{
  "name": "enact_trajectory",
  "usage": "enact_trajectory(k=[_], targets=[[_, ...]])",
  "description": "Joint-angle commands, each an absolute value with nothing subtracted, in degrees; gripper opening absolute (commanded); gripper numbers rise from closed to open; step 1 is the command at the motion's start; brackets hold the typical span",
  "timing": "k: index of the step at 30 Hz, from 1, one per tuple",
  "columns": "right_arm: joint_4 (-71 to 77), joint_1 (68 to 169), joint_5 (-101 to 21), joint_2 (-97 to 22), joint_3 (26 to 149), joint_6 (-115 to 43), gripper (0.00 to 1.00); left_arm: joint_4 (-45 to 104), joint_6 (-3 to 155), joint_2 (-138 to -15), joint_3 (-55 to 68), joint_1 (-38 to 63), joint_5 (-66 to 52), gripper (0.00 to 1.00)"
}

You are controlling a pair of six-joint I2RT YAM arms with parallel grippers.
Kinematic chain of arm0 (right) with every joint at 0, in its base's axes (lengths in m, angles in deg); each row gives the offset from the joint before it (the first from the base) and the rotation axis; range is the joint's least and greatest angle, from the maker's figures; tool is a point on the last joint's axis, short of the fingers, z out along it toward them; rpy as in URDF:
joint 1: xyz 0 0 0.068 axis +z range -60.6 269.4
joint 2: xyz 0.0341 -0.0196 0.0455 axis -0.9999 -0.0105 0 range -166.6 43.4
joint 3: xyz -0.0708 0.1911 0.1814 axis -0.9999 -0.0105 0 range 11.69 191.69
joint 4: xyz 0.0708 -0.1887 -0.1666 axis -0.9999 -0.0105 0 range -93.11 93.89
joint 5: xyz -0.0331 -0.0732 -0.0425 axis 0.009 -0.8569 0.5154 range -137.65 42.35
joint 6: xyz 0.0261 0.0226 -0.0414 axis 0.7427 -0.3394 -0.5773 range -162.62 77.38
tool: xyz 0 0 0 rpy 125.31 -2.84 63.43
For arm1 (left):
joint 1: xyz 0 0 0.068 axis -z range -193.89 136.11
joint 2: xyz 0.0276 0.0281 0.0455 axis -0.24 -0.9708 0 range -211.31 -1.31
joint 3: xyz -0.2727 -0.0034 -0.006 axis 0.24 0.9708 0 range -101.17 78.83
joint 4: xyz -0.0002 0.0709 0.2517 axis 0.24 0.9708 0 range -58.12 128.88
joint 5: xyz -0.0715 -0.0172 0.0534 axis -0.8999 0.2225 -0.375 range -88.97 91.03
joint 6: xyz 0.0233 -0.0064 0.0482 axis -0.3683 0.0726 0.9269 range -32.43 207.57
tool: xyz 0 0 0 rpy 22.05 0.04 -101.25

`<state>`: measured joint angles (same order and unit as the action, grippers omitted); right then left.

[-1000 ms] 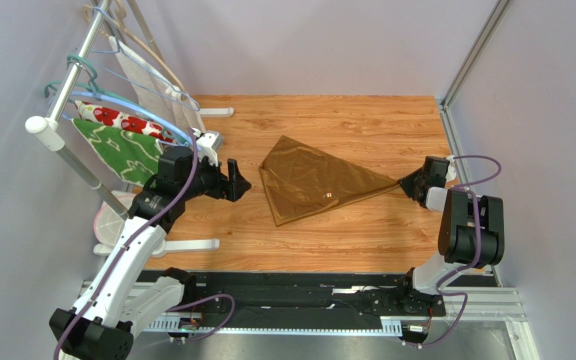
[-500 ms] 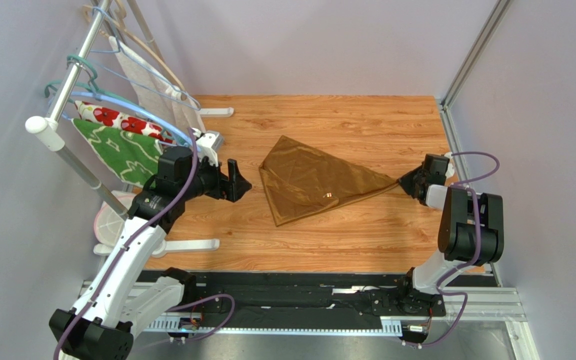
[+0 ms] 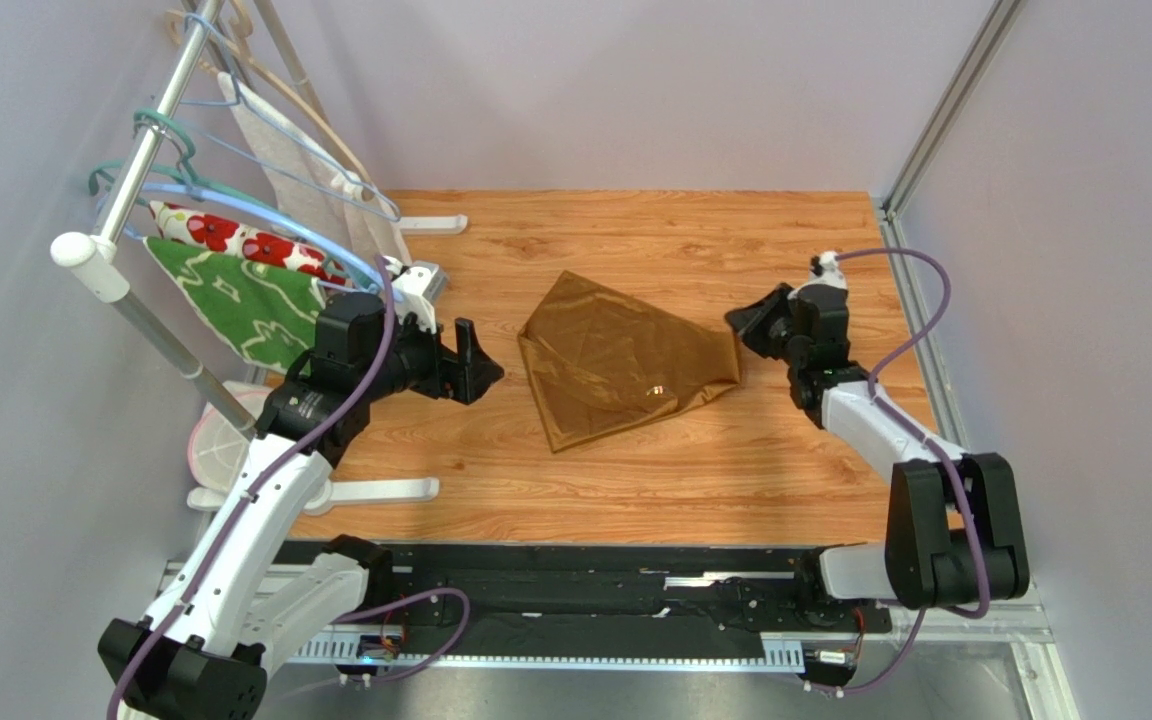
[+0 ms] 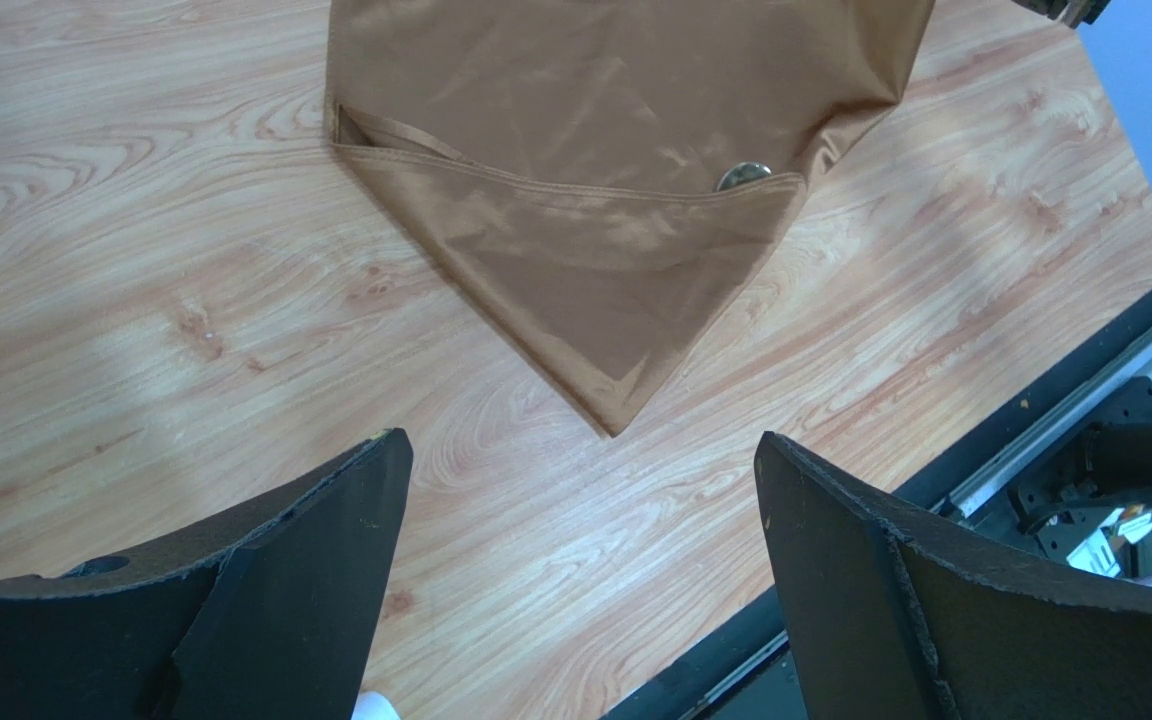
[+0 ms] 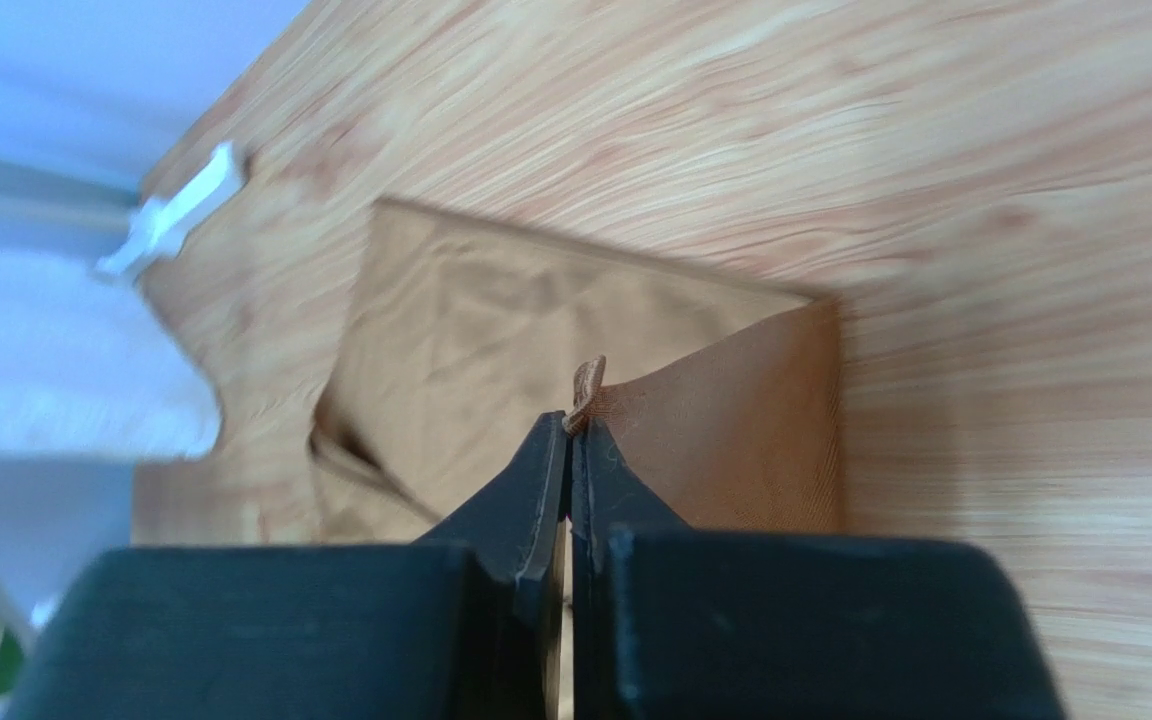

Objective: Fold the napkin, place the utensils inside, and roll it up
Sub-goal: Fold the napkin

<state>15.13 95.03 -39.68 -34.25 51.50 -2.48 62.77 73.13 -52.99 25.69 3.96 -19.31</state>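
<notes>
The golden-brown napkin (image 3: 620, 360) lies folded on the wooden table, and a small shiny utensil tip (image 3: 662, 389) peeks from its front fold. The same metal tip (image 4: 743, 176) shows in the left wrist view. My right gripper (image 3: 743, 318) hangs over the cloth's right edge, shut on the lifted napkin corner (image 5: 587, 383), which pokes out between the jaws of my right gripper (image 5: 573, 428). The napkin (image 5: 492, 338) spreads out below it. My left gripper (image 3: 483, 360) hovers open left of the cloth. Only bare wood shows between the jaws of my left gripper (image 4: 579, 450), short of the napkin (image 4: 612, 120).
A clothes rack (image 3: 132, 195) with hangers stands at the left, holding a green leaf-patterned cloth (image 3: 244, 300) and a white cloth with red flowers (image 3: 222, 233). Its white feet (image 3: 432, 224) rest on the table. A wall post (image 3: 935, 135) bounds the right. A black rail (image 3: 612, 593) runs along the near edge.
My right gripper has swung left from the table's right edge, carrying the napkin's long right corner with it, so that point now lies back toward the cloth. The left arm has not moved.
</notes>
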Motion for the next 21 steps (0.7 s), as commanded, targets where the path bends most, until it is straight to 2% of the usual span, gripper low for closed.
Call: enact_trajectory(k=[1, 12, 21], targets=[[14.17, 102.31, -41.76, -31.57, 55.36, -5.01, 0.00, 61.41, 73.07, -51.94, 25.57, 3.60, -20.06, 0.94], [14.08, 119.17, -43.34, -37.19, 61.16, -4.83, 0.00, 61.41, 73.15, -51.59, 25.57, 3.60, -20.06, 0.94], [14.61, 127.10, -44.84, -44.58, 66.61, -4.92, 0.00, 61.50, 73.15, -51.41, 25.57, 3.60, -19.80, 0.94]])
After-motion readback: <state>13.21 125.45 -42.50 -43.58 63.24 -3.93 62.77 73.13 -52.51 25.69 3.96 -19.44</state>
